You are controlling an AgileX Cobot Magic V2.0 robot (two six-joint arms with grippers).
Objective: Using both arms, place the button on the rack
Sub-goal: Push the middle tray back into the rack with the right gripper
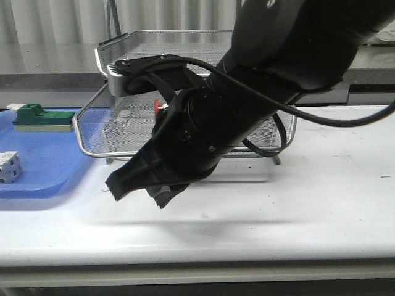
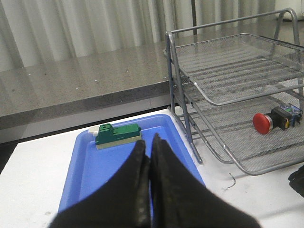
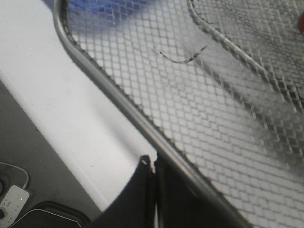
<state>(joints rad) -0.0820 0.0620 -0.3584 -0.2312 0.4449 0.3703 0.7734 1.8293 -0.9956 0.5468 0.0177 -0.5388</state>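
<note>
The red-headed button [image 2: 262, 122] lies on its side on the mesh of the rack's [image 2: 218, 102] lowest tier; in the front view only a sliver of its red head [image 1: 158, 105] shows behind the arm. My left gripper [image 2: 148, 139] is shut and empty, above the blue tray, left of the rack. My right gripper [image 3: 153, 159] is shut, its tips right against the chrome front rim [image 3: 109, 92] of the low tier. In the front view the right arm crosses in front of the rack [image 1: 79, 132], with the gripper [image 1: 139, 185] low over the table.
A blue tray [image 1: 43, 160] lies left of the rack and holds a green-and-beige block [image 1: 37, 117] and a white blocky part [image 1: 8, 166]. The tray [image 2: 99, 166] and green block [image 2: 116, 135] show under the left gripper. A small bent wire scrap [image 2: 230, 183] lies by the rack's front.
</note>
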